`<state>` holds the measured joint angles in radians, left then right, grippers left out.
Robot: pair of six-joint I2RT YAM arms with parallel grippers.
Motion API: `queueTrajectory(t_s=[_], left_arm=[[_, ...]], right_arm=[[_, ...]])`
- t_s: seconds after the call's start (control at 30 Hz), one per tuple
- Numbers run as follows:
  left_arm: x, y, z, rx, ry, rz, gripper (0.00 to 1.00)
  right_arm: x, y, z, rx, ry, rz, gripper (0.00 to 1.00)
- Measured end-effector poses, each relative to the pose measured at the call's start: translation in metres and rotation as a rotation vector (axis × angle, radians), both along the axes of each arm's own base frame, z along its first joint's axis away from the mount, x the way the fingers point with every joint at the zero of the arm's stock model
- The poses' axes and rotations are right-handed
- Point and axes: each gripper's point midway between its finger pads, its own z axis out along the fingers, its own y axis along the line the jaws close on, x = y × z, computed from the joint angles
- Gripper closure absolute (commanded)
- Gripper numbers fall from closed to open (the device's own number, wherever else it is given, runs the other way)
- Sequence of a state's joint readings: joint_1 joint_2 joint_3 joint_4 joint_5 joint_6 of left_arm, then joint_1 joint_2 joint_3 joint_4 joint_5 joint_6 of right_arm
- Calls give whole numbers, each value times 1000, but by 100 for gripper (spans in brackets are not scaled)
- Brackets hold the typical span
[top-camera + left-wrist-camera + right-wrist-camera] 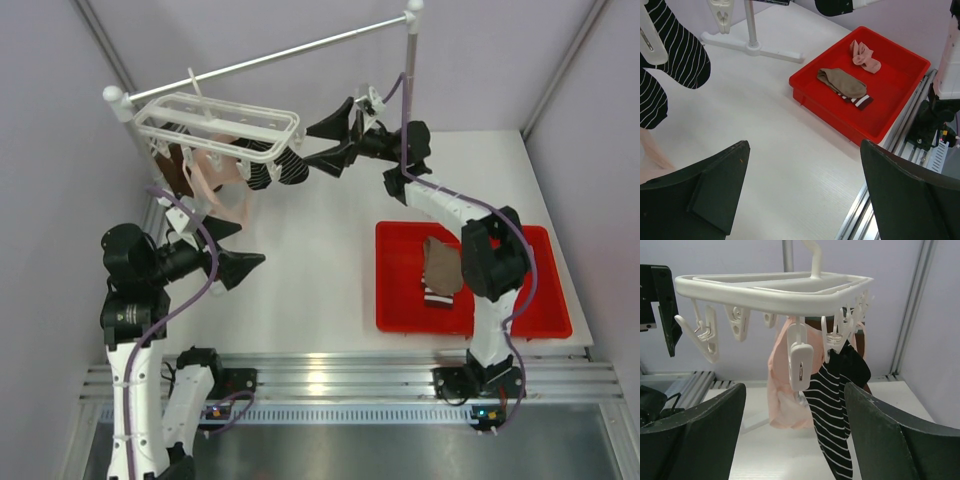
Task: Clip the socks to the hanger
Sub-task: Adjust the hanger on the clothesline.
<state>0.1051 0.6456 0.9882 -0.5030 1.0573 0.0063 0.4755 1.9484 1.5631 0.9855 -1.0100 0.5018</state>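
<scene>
Right claw (310,146) spread wide and empty, just beside the right end of the hanger (220,125), level with its dangling clips (801,360) and not touching them. Hanger hooked on a rail (270,58) over the far left of the desk (320,260). In the right wrist view, one clip straight ahead between the two fingers, striped socks (835,405) just right of it, hung pink socks (782,390) behind. Left claw (250,242) likewise gaping, gripping nothing, lower and nearer than the hanger, well apart from the red tray (400,300). Two dark striped socks on the hanger (counted in the left wrist view, hanging side by side). Number of pink ones there unclear, folds overlapping. In the tray, at the right of the desk: one taupe sock (842,82) with a striped cuff, lying flat, and one loose pink sock (865,56), crumpled, near it but apart. One hanger, one tray. Right arm stretched far forward from its base, crossing over the tray in the top view, then bent leftward at the elbow, wrist pointing left at the hanger. Left arm raised from its base, folded at the elbow, claw pointing right across the desk.
</scene>
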Motion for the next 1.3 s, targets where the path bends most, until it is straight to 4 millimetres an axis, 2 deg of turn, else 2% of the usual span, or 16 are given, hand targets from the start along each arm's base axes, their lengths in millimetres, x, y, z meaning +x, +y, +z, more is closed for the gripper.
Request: queueTrajectory(t_s=[0.17,0.37,0.47,0.57,0.6,0.67,0.8,0.87,1.1,1.3], left_arm=[[4,1,0,3,7,0,4],[5,0,0,-8,26,1,3],[5,0,2,-21,37,4,3],[5,-1,4,-39,47,7,3],[5,-1,6,-46,50,8,4],[5,-1,10,-58,53,11,4],[3,-3,21,-82,48,13,4],[2,-3,27,-94,45,13,5],[-2,-4,46,-134,41,27,9],[-5,-6,66,-207,68,40,12]], right_arm=[[-2,14,-4,12,22,49,29],[-4,23,-3,35,44,85,32],[-6,27,-3,40,58,98,39],[-10,30,-3,41,65,110,50],[-10,31,-2,42,67,110,58],[-9,32,-1,48,79,103,67],[-2,33,-2,49,121,67,95],[1,33,-5,38,155,42,100],[-6,24,8,4,180,-31,100],[-34,33,26,-44,136,-56,100]])
